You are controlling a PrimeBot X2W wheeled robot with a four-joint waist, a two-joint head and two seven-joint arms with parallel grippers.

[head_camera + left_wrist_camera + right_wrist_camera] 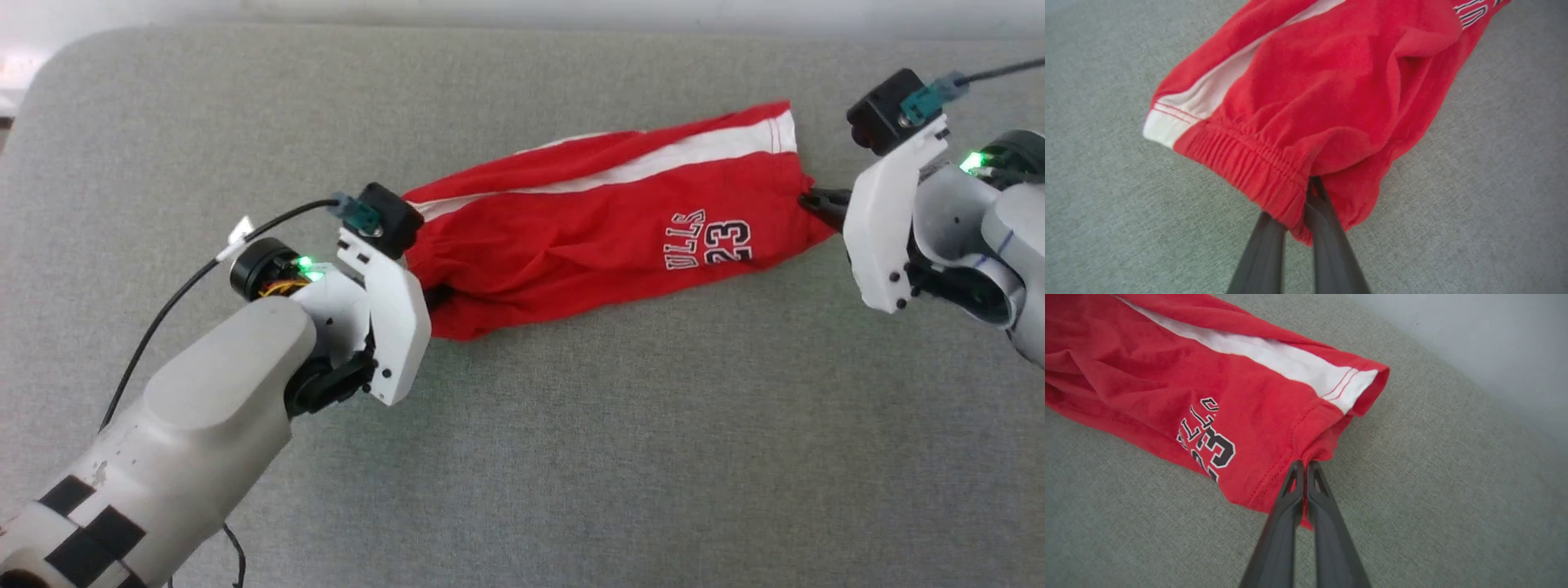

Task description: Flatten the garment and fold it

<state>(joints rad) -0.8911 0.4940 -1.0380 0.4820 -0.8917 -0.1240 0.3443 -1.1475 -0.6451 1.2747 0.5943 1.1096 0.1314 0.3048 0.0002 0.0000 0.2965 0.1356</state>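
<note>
The garment [596,229], red shorts with a white side stripe and a "23" print, lies stretched across the grey cushion between my two grippers. My left gripper [437,296] is at its left end. In the left wrist view the left gripper [1302,204] is shut on the gathered waistband [1241,159]. My right gripper [816,204] pinches the leg hem at the right end. Seen from the right wrist, the right gripper [1305,469] is shut on the hem of the garment [1167,375], just beside the print [1208,441].
The grey fabric cushion [571,457] spreads wide in front of and behind the shorts. Its rounded far edge [82,49] meets a pale wall at the back. A black cable [163,318] trails from my left wrist.
</note>
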